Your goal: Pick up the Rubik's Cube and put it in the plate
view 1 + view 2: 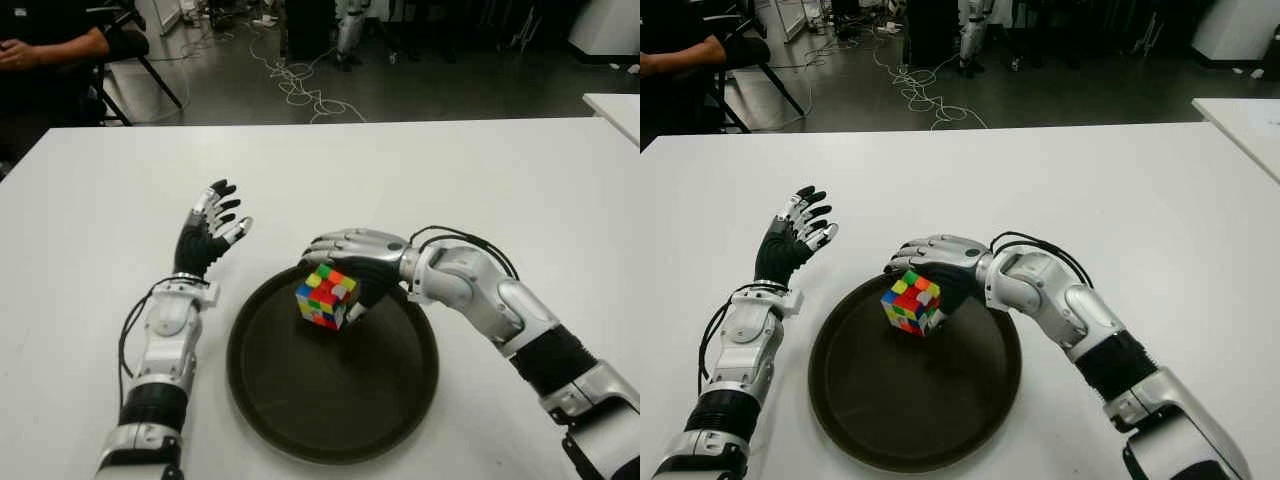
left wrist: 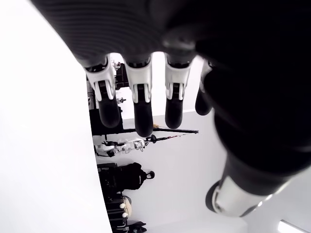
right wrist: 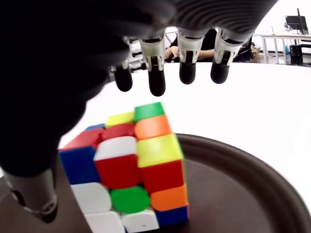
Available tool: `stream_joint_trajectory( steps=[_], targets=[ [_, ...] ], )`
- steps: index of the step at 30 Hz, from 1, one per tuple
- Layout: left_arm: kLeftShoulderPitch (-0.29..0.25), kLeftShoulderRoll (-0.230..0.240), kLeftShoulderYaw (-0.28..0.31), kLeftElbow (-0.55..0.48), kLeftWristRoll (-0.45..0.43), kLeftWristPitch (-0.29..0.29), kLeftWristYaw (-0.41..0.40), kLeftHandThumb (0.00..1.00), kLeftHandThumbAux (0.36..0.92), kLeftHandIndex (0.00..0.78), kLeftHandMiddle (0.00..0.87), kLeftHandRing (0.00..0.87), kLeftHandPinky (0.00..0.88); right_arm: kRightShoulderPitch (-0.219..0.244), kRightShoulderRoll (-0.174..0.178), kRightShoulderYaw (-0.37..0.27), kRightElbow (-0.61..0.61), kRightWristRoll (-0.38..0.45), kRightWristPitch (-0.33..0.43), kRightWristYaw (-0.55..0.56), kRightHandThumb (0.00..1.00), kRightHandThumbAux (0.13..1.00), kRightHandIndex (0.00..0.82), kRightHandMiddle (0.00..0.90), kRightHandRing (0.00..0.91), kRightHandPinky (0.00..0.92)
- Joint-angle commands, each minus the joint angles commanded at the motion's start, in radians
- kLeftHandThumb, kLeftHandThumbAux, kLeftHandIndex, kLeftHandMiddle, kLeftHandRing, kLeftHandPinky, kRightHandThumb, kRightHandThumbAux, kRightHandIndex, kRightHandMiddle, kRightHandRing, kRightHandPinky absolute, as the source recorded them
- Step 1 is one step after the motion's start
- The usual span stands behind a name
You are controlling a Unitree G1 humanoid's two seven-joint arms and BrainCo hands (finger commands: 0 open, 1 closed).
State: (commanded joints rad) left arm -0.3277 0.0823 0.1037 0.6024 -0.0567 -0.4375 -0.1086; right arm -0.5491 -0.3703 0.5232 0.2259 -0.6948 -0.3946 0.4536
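The Rubik's Cube [image 1: 327,295] is sitting flat on the far part of the dark round plate [image 1: 300,400]. My right hand [image 1: 345,262] reaches in from the right and hovers over the cube. In the right wrist view its fingers [image 3: 155,82] are stretched out straight, with a gap between them and the cube [image 3: 131,170]. The thumb sits close beside the cube; contact cannot be told. My left hand [image 1: 212,230] is idle to the left of the plate, fingers [image 2: 141,107] spread and holding nothing.
The plate lies on a white table [image 1: 450,170]. Beyond the far edge are cables on the floor [image 1: 300,85] and a seated person's arm [image 1: 50,45] at the far left. A second white table [image 1: 615,105] shows at the right.
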Motion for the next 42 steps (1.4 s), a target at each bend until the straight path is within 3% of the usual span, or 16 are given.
stream_joint_trajectory(
  steps=[4, 8, 14, 17, 20, 24, 27, 32, 36, 40, 42],
  targets=[
    [-0.003, 0.001, -0.001, 0.004, 0.004, -0.001, 0.003, 0.116, 0.777, 0.11, 0.17, 0.167, 0.179, -0.012, -0.004, -0.008, 0.005, 0.008, -0.005, -0.009, 0.0, 0.685, 0.0, 0.0, 0.0, 0.0],
    [-0.007, 0.009, -0.006, 0.008, 0.018, 0.005, 0.007, 0.116, 0.778, 0.107, 0.168, 0.163, 0.169, -0.038, -0.029, -0.058, -0.002, 0.073, -0.011, 0.016, 0.0, 0.69, 0.0, 0.0, 0.0, 0.0],
    [-0.018, 0.012, -0.005, 0.021, 0.021, 0.006, 0.009, 0.129, 0.777, 0.11, 0.169, 0.163, 0.165, -0.036, -0.052, -0.134, -0.032, 0.165, -0.011, 0.022, 0.0, 0.69, 0.0, 0.0, 0.0, 0.0],
    [-0.023, 0.008, -0.002, 0.023, 0.018, 0.011, 0.011, 0.146, 0.769, 0.112, 0.173, 0.169, 0.177, 0.009, -0.077, -0.217, -0.095, 0.236, -0.033, -0.022, 0.0, 0.697, 0.0, 0.0, 0.0, 0.0],
    [-0.028, 0.007, -0.002, 0.028, 0.018, 0.013, 0.014, 0.152, 0.76, 0.117, 0.176, 0.175, 0.183, 0.055, -0.073, -0.266, -0.126, 0.268, -0.046, -0.075, 0.0, 0.7, 0.0, 0.0, 0.0, 0.001],
    [-0.033, 0.007, -0.003, 0.032, 0.019, 0.018, 0.02, 0.153, 0.756, 0.121, 0.176, 0.177, 0.179, 0.092, -0.053, -0.326, -0.09, 0.314, -0.075, -0.163, 0.0, 0.69, 0.0, 0.0, 0.0, 0.014],
    [-0.044, 0.007, -0.002, 0.052, 0.02, 0.025, 0.026, 0.156, 0.756, 0.119, 0.175, 0.179, 0.186, 0.114, -0.012, -0.394, 0.052, 0.362, -0.167, -0.302, 0.0, 0.694, 0.009, 0.017, 0.017, 0.036],
    [-0.065, 0.009, 0.0, 0.087, 0.021, 0.024, 0.028, 0.166, 0.755, 0.117, 0.175, 0.182, 0.198, 0.083, 0.039, -0.456, 0.263, 0.412, -0.246, -0.436, 0.0, 0.748, 0.049, 0.085, 0.086, 0.096],
    [-0.073, 0.007, -0.003, 0.092, 0.024, 0.023, 0.028, 0.177, 0.755, 0.122, 0.177, 0.186, 0.198, 0.049, 0.075, -0.49, 0.454, 0.436, -0.24, -0.514, 0.014, 0.802, 0.093, 0.145, 0.151, 0.165],
    [-0.073, 0.006, -0.005, 0.089, 0.026, 0.024, 0.027, 0.176, 0.748, 0.127, 0.182, 0.189, 0.195, 0.018, 0.144, -0.535, 0.61, 0.498, -0.179, -0.562, 0.096, 0.831, 0.142, 0.197, 0.203, 0.233],
    [-0.072, 0.003, -0.004, 0.087, 0.024, 0.026, 0.026, 0.174, 0.749, 0.128, 0.184, 0.191, 0.198, -0.04, 0.178, -0.578, 0.721, 0.554, -0.116, -0.557, 0.158, 0.836, 0.173, 0.224, 0.229, 0.26]
  ],
)
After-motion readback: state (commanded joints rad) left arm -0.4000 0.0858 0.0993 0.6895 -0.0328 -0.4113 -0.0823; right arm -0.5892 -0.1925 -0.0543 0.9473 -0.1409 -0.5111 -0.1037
